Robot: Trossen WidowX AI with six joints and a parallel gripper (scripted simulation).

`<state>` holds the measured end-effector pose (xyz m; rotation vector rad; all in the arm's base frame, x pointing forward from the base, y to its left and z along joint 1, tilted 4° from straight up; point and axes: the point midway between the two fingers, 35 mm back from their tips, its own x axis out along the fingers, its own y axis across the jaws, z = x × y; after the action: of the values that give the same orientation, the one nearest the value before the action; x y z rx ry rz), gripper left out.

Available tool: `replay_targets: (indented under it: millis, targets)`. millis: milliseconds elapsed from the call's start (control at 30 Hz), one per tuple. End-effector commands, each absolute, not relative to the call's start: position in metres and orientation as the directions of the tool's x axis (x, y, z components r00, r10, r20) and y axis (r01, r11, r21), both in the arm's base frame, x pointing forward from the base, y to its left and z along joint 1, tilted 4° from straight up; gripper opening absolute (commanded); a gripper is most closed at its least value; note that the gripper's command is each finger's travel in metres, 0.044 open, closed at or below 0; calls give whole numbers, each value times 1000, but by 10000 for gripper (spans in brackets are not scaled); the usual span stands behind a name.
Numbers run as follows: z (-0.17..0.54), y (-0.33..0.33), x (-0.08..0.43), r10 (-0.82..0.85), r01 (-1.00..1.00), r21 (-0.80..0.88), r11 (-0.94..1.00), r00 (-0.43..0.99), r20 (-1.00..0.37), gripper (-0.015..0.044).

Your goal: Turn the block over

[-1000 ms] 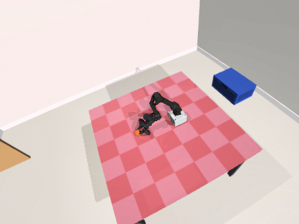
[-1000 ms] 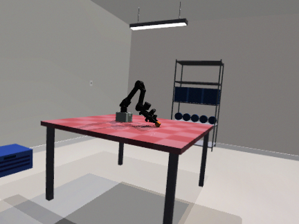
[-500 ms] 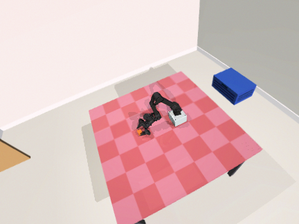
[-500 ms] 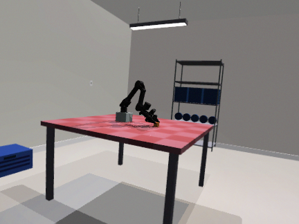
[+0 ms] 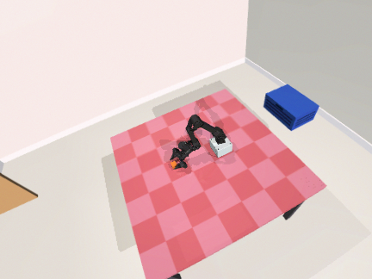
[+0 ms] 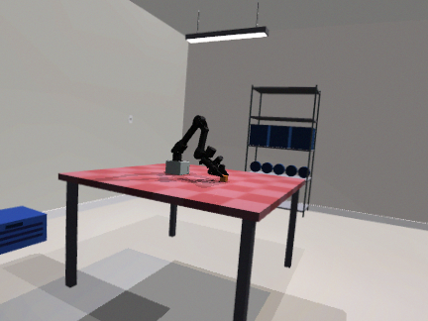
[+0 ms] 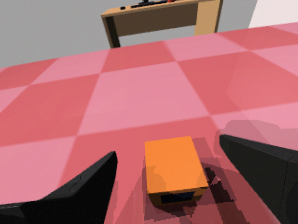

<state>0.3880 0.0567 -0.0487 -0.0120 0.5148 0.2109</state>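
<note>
The orange block [image 5: 173, 164] [image 6: 224, 178] [image 7: 175, 162] rests on the red-and-pink checkered table [image 5: 220, 220] [image 6: 163, 189] [image 7: 142, 95]. In the wrist view its plain orange face is on top, and a dark rectangular mark [image 7: 178, 198] shows on the side nearest the wrist camera. The underside is hidden. My gripper [image 5: 177, 164] [image 6: 222, 175] [image 7: 167, 147] is open, low over the table. Its black fingers stand on either side of the block, with a gap on each side in the wrist view, and nothing is held.
The arm's pale base box [image 5: 221, 147] [image 6: 177, 167] stands on the table behind the gripper. Away from the table are a blue cabinet [image 5: 292, 107] [image 6: 22, 229], a metal shelf rack [image 6: 284, 90] and a wooden desk [image 5: 15, 194] [image 7: 207, 19].
</note>
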Motion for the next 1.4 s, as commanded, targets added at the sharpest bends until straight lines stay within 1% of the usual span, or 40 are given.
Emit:
replay_targets:
  millis: [0, 300, 367, 533, 767, 833, 1167, 1367]
  targets:
    - [-48, 57, 388, 201, -204, 47, 978, 849, -489, 440]
    - [-48, 57, 389, 200, -204, 47, 978, 846, -494, 440]
    - [-48, 57, 393, 195, -203, 47, 978, 820, -538, 440]
    - [-33, 56, 400, 175, -201, 44, 979, 703, -689, 440]
    - [16, 51, 376, 145, -204, 46, 978, 499, -854, 440]
    - [23, 50, 371, 141, -205, 47, 978, 477, -868, 440]
    - [23, 50, 372, 141, -205, 47, 978, 473, -870, 440]
    - [26, 52, 391, 114, -202, 48, 978, 329, -938, 440]
